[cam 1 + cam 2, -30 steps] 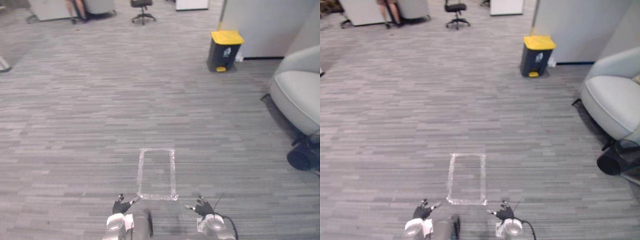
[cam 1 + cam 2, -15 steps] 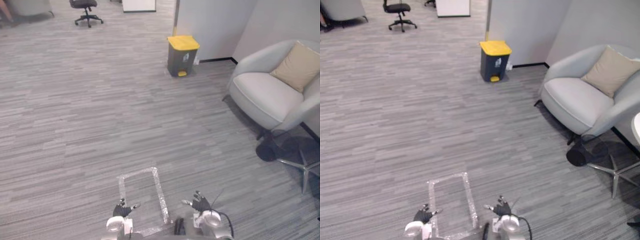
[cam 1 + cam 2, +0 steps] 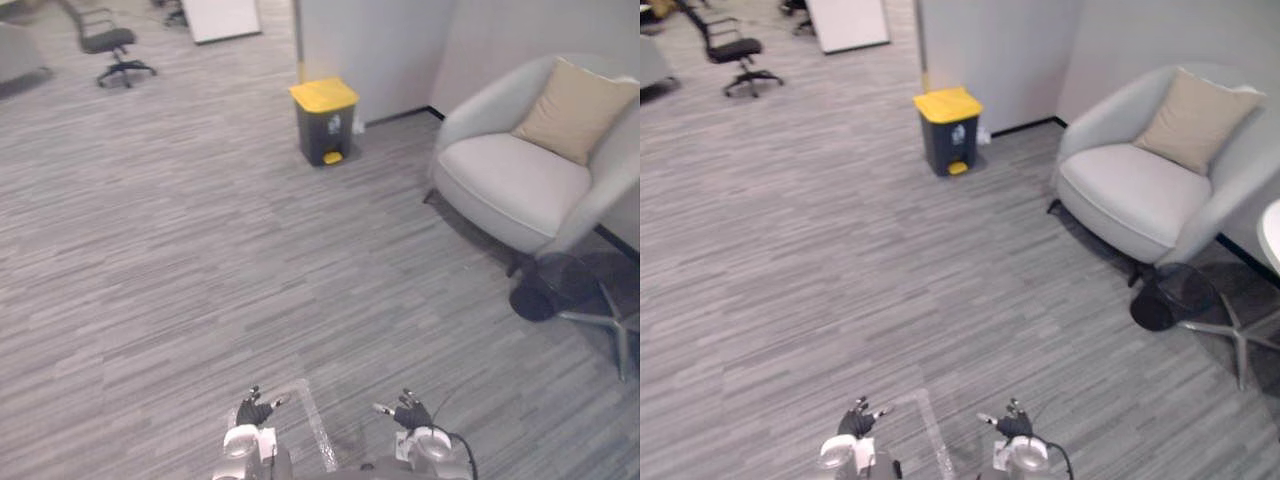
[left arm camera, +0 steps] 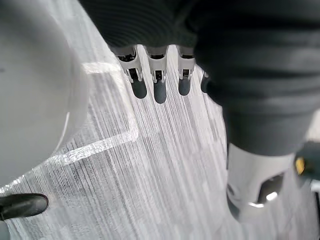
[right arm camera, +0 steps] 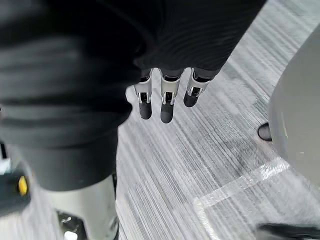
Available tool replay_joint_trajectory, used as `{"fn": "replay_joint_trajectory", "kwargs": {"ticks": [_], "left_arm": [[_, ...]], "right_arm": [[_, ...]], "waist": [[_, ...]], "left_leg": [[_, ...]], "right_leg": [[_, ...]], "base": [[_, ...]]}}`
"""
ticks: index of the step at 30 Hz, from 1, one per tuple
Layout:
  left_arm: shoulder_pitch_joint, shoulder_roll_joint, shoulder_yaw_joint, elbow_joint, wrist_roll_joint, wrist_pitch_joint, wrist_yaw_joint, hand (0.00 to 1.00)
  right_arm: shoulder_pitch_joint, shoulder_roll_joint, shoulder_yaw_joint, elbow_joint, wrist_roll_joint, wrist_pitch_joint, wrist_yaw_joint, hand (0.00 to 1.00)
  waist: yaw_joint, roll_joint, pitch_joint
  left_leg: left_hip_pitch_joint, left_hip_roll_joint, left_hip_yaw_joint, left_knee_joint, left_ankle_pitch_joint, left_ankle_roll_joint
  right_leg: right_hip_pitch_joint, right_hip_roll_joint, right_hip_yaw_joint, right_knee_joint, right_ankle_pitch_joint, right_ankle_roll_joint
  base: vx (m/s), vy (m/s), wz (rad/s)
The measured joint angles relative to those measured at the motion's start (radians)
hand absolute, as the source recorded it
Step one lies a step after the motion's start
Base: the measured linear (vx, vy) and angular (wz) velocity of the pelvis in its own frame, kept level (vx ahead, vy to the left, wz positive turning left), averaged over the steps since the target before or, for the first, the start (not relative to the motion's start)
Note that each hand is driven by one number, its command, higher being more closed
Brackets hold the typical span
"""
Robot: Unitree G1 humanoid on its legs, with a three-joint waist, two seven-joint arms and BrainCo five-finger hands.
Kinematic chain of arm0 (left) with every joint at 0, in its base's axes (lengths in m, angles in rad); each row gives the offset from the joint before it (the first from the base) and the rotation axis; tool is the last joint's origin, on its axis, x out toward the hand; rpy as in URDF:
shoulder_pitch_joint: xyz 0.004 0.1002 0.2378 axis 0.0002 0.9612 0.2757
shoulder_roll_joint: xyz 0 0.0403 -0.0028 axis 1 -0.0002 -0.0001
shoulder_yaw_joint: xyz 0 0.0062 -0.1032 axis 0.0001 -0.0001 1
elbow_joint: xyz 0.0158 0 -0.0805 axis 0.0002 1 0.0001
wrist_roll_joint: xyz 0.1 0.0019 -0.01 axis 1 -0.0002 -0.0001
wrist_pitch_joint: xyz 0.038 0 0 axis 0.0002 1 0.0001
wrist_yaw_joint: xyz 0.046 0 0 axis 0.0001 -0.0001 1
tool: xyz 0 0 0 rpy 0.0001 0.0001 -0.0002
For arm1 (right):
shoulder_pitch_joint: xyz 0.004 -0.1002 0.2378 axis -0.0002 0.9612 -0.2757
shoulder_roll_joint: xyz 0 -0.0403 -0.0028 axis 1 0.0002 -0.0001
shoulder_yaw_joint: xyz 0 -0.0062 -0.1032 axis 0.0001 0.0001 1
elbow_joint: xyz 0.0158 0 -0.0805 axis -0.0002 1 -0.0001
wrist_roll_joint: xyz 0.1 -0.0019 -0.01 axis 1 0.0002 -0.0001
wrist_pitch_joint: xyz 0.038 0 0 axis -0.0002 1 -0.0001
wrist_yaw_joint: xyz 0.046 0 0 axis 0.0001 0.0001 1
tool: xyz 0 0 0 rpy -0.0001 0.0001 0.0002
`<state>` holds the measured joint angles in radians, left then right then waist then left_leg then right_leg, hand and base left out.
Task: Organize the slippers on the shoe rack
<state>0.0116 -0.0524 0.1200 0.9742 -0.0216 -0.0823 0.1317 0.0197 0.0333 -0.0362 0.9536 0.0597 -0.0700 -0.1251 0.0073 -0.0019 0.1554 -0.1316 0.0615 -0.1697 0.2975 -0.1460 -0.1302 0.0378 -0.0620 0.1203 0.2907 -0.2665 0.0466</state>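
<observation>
Hanging open: left hand, right hand

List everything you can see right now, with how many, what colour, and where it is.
floor: one, grey striped carpet, under everything
tape outline: one, whitish, on the floor between the hands
bin: one, dark body with yellow lid, by the far wall corner
armchair: one, light grey, far right
cushion: one, beige, leaning on the armchair's back
office chair: one, black, far left
white panel: one, white, at the far edge
dark round object: one, black, on the floor at the armchair's foot; cannot tell what it is
metal star base: one, silver, right edge
left hand: one, fingers straight, empty, in front of the body well above the floor
right hand: one, fingers straight, empty, in front of the body well above the floor
</observation>
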Motion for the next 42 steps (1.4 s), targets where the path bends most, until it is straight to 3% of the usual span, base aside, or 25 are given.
{"fn": "replay_joint_trajectory", "kwargs": {"ticks": [1, 6, 7, 8, 10, 13, 14, 16, 20, 22, 24, 27, 29, 30, 31, 32, 39, 42], "left_arm": [[-0.001, 0.022, -0.002, 0.006, -0.001, 0.001, 0.002, 0.0], [0.0, 0.037, 0.0, 0.019, -0.001, 0.001, 0.001, 0.0], [0.0, 0.039, 0.002, 0.022, -0.001, 0.002, 0.001, 0.0], [0.0, 0.039, 0.002, 0.022, -0.001, 0.002, 0.001, 0.0], [0.001, 0.041, 0.004, 0.037, -0.001, 0.001, 0.001, 0.0], [-0.001, 0.044, -0.002, 0.051, -0.001, 0.001, 0.0, 0.0], [-0.004, 0.048, -0.006, 0.061, 0.0, 0.002, -0.001, 0.0], [-0.004, 0.045, -0.054, 0.081, 0.001, 0.003, -0.003, 0.0], [-0.005, 0.047, -0.039, 0.074, 0.0, 0.002, -0.005, 0.0], [-0.003, 0.04, 0.026, 0.056, 0.0, 0.002, -0.005, 0.0], [-0.001, 0.039, 0.047, 0.052, 0.001, 0.001, -0.005, 0.0], [0.003, 0.037, 0.057, 0.035, 0.0, 0.002, -0.002, 0.0], [0.01, 0.027, 0.057, 0.035, 0.0, 0.005, 0.0, 0.0], [0.009, 0.032, 0.057, 0.039, 0.0, 0.009, 0.002, 0.0], [0.01, 0.042, 0.058, 0.035, -0.001, 0.009, 0.001, 0.0], [0.006, 0.043, 0.06, 0.033, -0.001, 0.005, 0.001, 0.0], [0.008, 0.017, 0.053, 0.058, 0.0, 0.007, -0.001, 0.0], [0.011, 0.018, 0.045, 0.059, 0.0, 0.007, -0.001, 0.0]], "right_arm": [[0.002, 0.019, 0.002, 0.006, -0.003, 0.005, 0.006, 0.0], [0.01, 0.027, 0.009, 0.004, -0.021, 0.01, 0.019, 0.0], [0.009, 0.026, 0.01, 0.003, -0.022, 0.009, 0.021, 0.0], [0.009, 0.026, 0.01, 0.003, -0.022, 0.009, 0.021, 0.0], [0.007, 0.026, 0.015, 0.009, -0.023, 0.009, 0.023, 0.0], [-0.005, 0.009, 0.041, 0.041, -0.023, 0.008, 0.024, 0.0], [-0.013, -0.007, 0.048, 0.046, -0.023, 0.008, 0.026, 0.0], [-0.02, -0.046, 0.044, 0.056, -0.023, 0.001, 0.026, 0.0], [-0.021, -0.075, 0.023, 0.089, -0.021, 0.0, 0.026, 0.0], [-0.017, -0.076, 0.009, 0.084, -0.021, -0.001, 0.025, 0.0], [-0.016, -0.078, 0.008, 0.083, -0.021, 0.0, 0.023, 0.0], [-0.008, -0.078, 0.008, 0.064, -0.021, 0.002, 0.016, 0.0], [0.008, -0.085, 0.005, 0.039, -0.021, 0.0, 0.011, 0.0], [0.006, -0.082, 0.004, 0.039, -0.021, 0.0, 0.007, 0.0], [0.002, -0.077, 0.004, 0.042, -0.021, 0.0, 0.005, 0.0], [0.015, -0.076, 0.003, 0.044, -0.021, 0.006, 0.006, 0.0], [0.031, -0.08, -0.041, 0.045, -0.018, 0.001, 0.01, 0.0], [0.04, -0.077, -0.068, 0.05, -0.018, 0.001, 0.01, 0.0]], "waist": [[0.0, -0.041, -0.013], [0.019, -0.046, -0.013], [0.019, -0.048, -0.015], [0.019, -0.048, -0.015], [0.019, -0.046, -0.016], [0.02, -0.041, -0.025], [0.018, -0.028, -0.028], [-0.003, 0.01, -0.029], [0.008, 0.011, -0.029], [0.023, 0.003, -0.018], [0.03, 0.002, -0.018], [0.031, 0.004, -0.018], [0.036, 0.036, -0.032], [0.032, 0.027, -0.03], [0.032, 0.001, -0.023], [0.043, -0.004, -0.023], [0.024, 0.024, -0.062], [0.025, 0.021, -0.066]], "left_leg": [[0.022, -0.024, 0.078, 0.008, -0.016, 0.029], [0.115, -0.018, 0.256, 0.011, -0.057, 0.091], [0.15, -0.013, 0.326, -0.013, -0.061, 0.098], [0.152, -0.013, 0.329, -0.014, -0.061, 0.098], [0.189, -0.001, 0.394, -0.053, -0.061, 0.098], [0.192, -0.001, 0.404, -0.078, -0.059, 0.095], [0.191, -0.001, 0.4, -0.088, -0.056, 0.089], [0.189, 0.014, 0.35, -0.079, -0.038, 0.076], [0.167, 0.037, 0.35, 0.038, -0.038, 0.072], [0.112, 0.057, 0.335, 0.215, -0.037, 0.073], [0.091, 0.051, 0.284, 0.25, -0.063, 0.092], [0.097, 0.019, 0.161, 0.127, -0.13, 0.074], [0.108, 0.01, 0.095, 0.011, -0.134, 0.066], [0.114, 0.008, 0.115, 0.008, -0.135, 0.067], [0.142, -0.003, 0.162, -0.007, -0.134, 0.071], [0.165, -0.008, 0.199, -0.014, -0.123, 0.073], [0.225, -0.039, 0.18, -0.072, -0.104, 0.074], [0.242, -0.058, 0.152, -0.078, -0.071, 0.074]], "right_leg": [[-0.002, -0.04, 0.04, 0.003, 0.012, 0.034], [-0.065, -0.064, 0.058, 0.133, 0.071, 0.06], [-0.109, -0.094, -0.062, 0.199, 0.07, 0.058], [-0.11, -0.096, -0.069, 0.2, 0.07, 0.057], [-0.11, -0.119, -0.264, 0.168, 0.074, 0.034], [-0.106, -0.109, -0.377, 0.058, 0.077, 0.01], [-0.092, -0.096, -0.383, 0.014, 0.082, 0.004], [-0.06, -0.06, -0.36, -0.065, 0.128, -0.005], [-0.038, -0.044, -0.322, -0.092, 0.132, -0.011], [-0.049, -0.025, -0.229, -0.078, 0.121, -0.019], [-0.062, -0.015, -0.173, -0.07, 0.121, -0.019], [-0.096, 0.021, -0.065, -0.068, 0.121, -0.02], [-0.129, 0.063, -0.004, -0.055, 0.138, -0.001], [-0.142, 0.059, -0.003, -0.018, 0.13, 0.006], [-0.138, 0.046, 0.001, 0.039, 0.109, 0.014], [-0.138, 0.035, 0.008, 0.05, 0.091, 0.005], [-0.101, 0.009, -0.035, 0.009, 0.086, 0.009], [-0.06, -0.013, -0.055, -0.023, 0.086, 0.009]], "base": [[0.28, 0.322, -0.85], [0.14, 0.284, -1.04], [0.04, 0.173, -0.99], [0.02, 0.117, -0.95], [0.01, 0.033, -0.72], [0.0, -0.066, -0.89], [-0.02, -0.128, -0.67], [-0.03, -0.111, -0.32], [-0.05, -0.059, -0.28], [-0.06, -0.012, -1.0], [-0.01, 0.06, -1.08], [-0.02, 0.112, -1.15], [0.02, 0.167, -1.11], [0.11, 0.143, -0.93], [0.12, 0.112, -0.7], [0.14, 0.129, -0.75], [0.17, 0.064, -0.03], [0.1, -0.001, 0.21]]}}
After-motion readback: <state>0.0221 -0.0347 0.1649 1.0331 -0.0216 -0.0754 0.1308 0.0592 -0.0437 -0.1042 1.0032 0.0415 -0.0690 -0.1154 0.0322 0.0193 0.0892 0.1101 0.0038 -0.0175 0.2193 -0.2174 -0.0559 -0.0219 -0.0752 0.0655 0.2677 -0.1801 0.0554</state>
